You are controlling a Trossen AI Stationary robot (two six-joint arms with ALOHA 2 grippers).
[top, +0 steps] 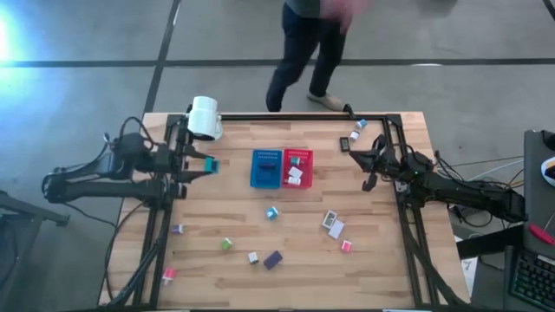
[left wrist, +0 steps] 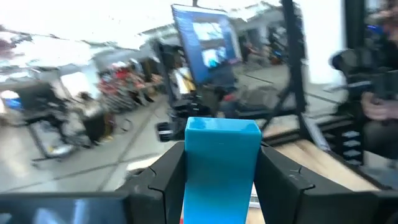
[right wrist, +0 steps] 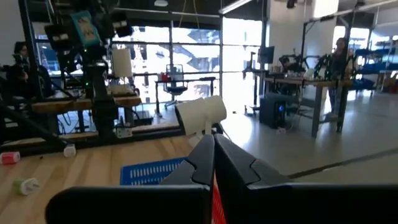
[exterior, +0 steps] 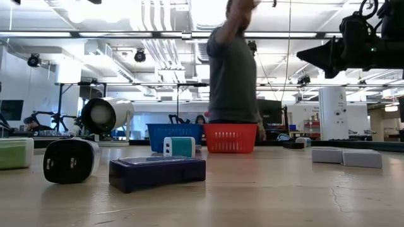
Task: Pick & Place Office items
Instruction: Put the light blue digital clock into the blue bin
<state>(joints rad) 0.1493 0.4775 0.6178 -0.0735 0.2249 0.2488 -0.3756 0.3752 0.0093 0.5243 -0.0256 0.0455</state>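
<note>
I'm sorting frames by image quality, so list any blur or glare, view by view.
High view: the person at the table's far edge is motion-smeared, and glare flares at the upper left corner. Low view: the person's raised arm is smeared, and the ceiling lights are blown out. Left wrist view: the room is streaked behind the blue block. Right wrist view: sharp.

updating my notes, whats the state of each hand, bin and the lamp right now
left hand: shut on teal block, raised
right hand: shut, empty, raised
blue bin: upright, holds items
red bin: upright, holds white items
lamp: upright
</note>
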